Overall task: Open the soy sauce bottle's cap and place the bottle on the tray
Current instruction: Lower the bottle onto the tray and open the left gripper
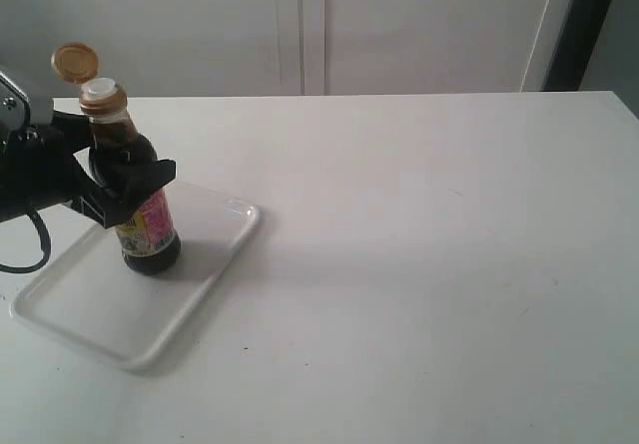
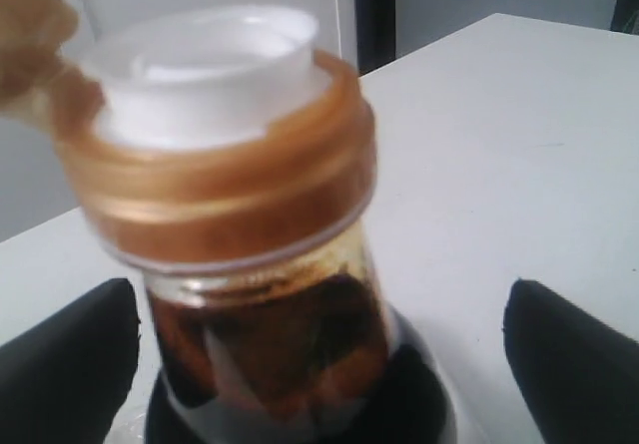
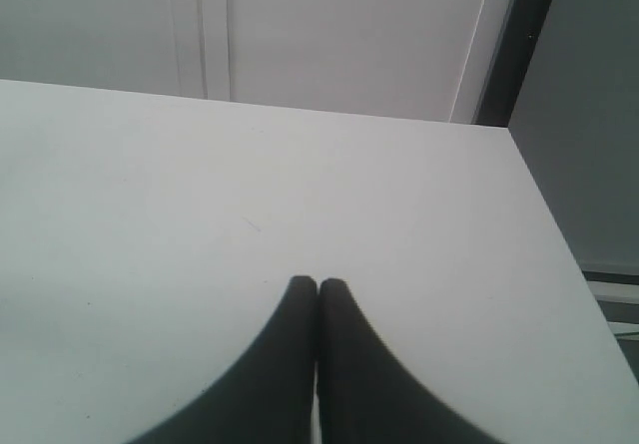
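The soy sauce bottle (image 1: 148, 226) stands upright on the white tray (image 1: 75, 309), near its middle. Its orange-brown cap (image 1: 75, 62) is flipped back on its hinge, and the white spout (image 1: 99, 88) is bare. In the left wrist view the bottle (image 2: 270, 344) fills the middle, with the spout (image 2: 205, 75) on top. My left gripper (image 1: 120, 180) is open around the bottle's shoulder, and its black fingers (image 2: 70, 364) stand off the glass on both sides. My right gripper (image 3: 318, 284) is shut on nothing above bare table, out of the exterior view.
The white table (image 1: 419, 264) stretches to the right of the tray. A pale wall and cabinet doors (image 1: 300, 25) stand behind its far edge. The table's right edge (image 3: 559, 244) shows in the right wrist view, with a dark post beyond it.
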You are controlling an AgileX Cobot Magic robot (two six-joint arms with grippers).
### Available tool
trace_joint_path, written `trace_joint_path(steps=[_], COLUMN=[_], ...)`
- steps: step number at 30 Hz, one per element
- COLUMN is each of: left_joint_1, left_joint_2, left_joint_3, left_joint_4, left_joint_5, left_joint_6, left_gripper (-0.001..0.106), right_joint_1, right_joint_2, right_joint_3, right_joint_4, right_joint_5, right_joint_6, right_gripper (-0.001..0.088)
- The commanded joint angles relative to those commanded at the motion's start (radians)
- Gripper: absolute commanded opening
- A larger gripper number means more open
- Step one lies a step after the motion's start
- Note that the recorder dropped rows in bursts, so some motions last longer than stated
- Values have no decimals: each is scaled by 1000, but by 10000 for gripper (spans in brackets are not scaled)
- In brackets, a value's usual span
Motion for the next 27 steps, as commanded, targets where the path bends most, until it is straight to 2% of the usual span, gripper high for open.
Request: trace_joint_path(steps=[3,27], left_joint_1=[0,0], left_joint_2=[0,-2], left_joint_3=[0,0], left_joint_4=[0,-6], left_joint_5=[13,8], left_joint_6=[0,-8], left_gripper=[1056,1054], right_joint_1=[0,0], right_joint_2=[0,0], right_joint_3=[0,0], right_joint_4=[0,0], right_joint_5=[0,-2], right_joint_6=[0,0], right_gripper=[0,0])
